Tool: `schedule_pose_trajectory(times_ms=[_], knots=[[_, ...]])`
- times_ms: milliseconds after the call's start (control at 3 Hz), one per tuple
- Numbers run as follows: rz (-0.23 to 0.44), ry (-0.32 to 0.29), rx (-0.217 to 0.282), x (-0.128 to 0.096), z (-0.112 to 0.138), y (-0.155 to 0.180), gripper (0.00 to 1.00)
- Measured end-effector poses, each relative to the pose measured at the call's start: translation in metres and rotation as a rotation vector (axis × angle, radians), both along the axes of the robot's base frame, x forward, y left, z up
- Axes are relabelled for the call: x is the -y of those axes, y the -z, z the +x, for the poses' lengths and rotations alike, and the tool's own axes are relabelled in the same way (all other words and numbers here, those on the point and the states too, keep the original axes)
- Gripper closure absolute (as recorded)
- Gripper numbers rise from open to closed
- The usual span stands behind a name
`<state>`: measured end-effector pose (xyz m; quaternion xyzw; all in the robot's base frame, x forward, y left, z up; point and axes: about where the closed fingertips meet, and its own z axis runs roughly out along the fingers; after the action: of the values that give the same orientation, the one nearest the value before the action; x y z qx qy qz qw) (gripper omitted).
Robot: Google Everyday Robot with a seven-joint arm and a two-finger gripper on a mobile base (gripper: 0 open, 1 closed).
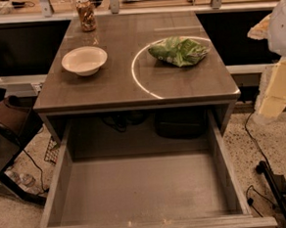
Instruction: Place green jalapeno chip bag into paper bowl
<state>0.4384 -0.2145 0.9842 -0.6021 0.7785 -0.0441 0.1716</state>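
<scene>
The green jalapeno chip bag [179, 51] lies flat on the right half of the brown tabletop, wrinkled, green with pale patches. The paper bowl [84, 60] stands upright and empty on the left half of the same top, about a bowl's width of bare surface away from the bag. My gripper [273, 97] hangs at the right edge of the camera view, off the table's right side and higher than the bag, pale cream in colour. It touches nothing.
A tall brownish jar with a lid [85, 14] stands at the table's back left. A bright ring of reflected light [140, 83] curves around the bag. A wide empty drawer [141, 189] is pulled open below the tabletop. Cables and a stand [273, 185] lie on the floor at right.
</scene>
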Motion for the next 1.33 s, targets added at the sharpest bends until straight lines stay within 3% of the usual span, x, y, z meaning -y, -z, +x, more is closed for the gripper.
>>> schedule_pose_trajectory(times_ms=[667,1000,1333], knots=[[0.032,0.014,0.016,-0.002,0.011,-0.001,0.00],[0.166,0.064,0.049,0.003,0.039,0.014,0.00],[0.384,0.111,0.107,-0.003,0.080,0.038,0.00]])
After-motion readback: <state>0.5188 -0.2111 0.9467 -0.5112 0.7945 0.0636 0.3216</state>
